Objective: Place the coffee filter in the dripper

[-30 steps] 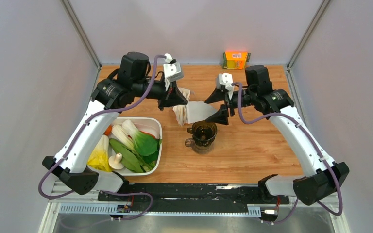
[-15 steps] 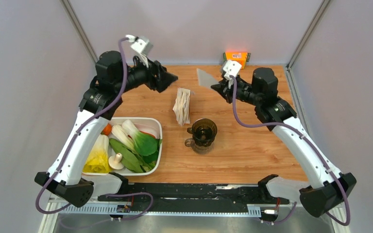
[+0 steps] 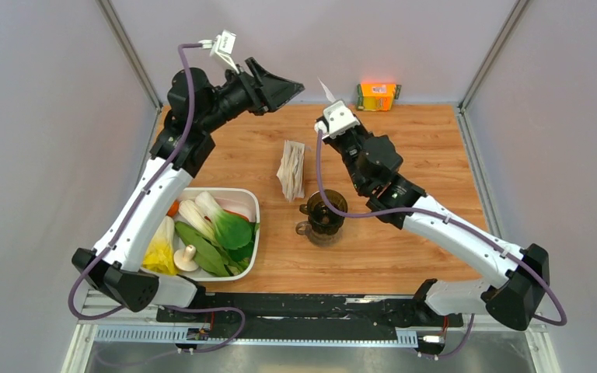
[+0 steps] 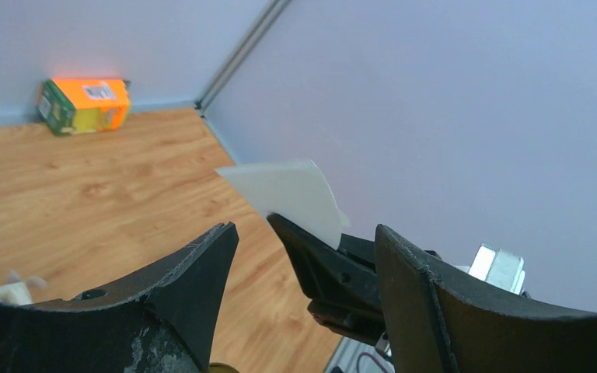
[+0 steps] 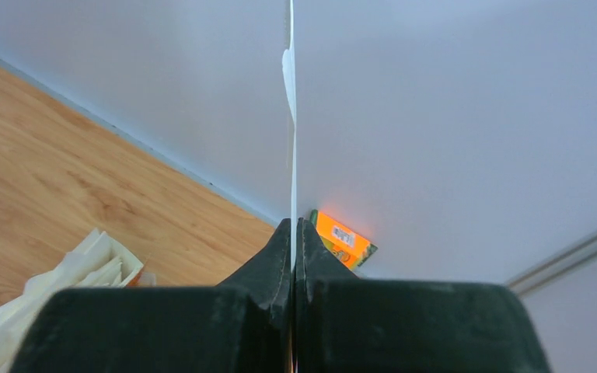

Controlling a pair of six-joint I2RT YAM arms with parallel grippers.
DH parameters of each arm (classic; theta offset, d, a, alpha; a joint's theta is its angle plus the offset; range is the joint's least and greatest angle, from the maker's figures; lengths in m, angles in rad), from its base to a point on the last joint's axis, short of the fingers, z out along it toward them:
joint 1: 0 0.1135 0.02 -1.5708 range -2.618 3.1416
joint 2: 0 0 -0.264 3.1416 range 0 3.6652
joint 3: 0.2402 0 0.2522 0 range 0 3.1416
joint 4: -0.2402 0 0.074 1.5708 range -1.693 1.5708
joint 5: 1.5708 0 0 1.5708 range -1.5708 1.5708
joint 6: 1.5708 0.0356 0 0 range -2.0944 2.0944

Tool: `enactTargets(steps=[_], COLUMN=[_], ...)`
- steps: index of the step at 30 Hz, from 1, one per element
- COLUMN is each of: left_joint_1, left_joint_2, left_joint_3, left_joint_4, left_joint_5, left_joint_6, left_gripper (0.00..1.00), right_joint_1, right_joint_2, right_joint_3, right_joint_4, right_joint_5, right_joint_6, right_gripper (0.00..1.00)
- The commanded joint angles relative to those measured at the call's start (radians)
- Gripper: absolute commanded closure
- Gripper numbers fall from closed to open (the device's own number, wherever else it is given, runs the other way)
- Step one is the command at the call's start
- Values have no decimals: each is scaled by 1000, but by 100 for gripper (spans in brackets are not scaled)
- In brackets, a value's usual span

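The coffee filter [image 3: 326, 90], a thin white paper sheet, is pinched upright in my shut right gripper [image 3: 328, 103], raised above the back middle of the table. It shows edge-on in the right wrist view, as the filter [image 5: 292, 116] rising from the closed gripper [image 5: 293, 223]. My left gripper [image 3: 280, 87] hangs open and empty high at the back, left of the filter. Its wrist view shows the filter [image 4: 291, 193] beyond the open gripper [image 4: 305, 230]. The dripper [image 3: 326, 210], a dark brown cup, stands on the table below and in front of the right gripper.
A packet of cream paper filters [image 3: 291, 169] stands behind and left of the dripper. A white tray [image 3: 250, 197] of vegetables sits at the front left. An orange box [image 3: 378, 95] lies against the back wall. Grey walls close in both sides.
The left gripper opened, let go of the filter and rose to the back. The right gripper shut on the single filter and swung it up and back.
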Motion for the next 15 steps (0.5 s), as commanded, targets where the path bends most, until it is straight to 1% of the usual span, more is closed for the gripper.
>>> enactTargets(steps=[1,6,15], left_joint_1=[-46,-80,-119], left_joint_2=[14,26,44], left_joint_3=[54,34,3], left_joint_4=[54,13,34], left_joint_5=[8,-17,-4], left_joint_6=[-77,-58,-75], left_gripper=[25,24,24], right_joint_1=[49,96,147], right_joint_2=[5,16,36], right_joint_3=[-7,-37,-71], right_joint_4=[144,189,241], right_joint_5=[177,179,174], right_joint_6=[-129,-221,-351], right_gripper=[100,100,100])
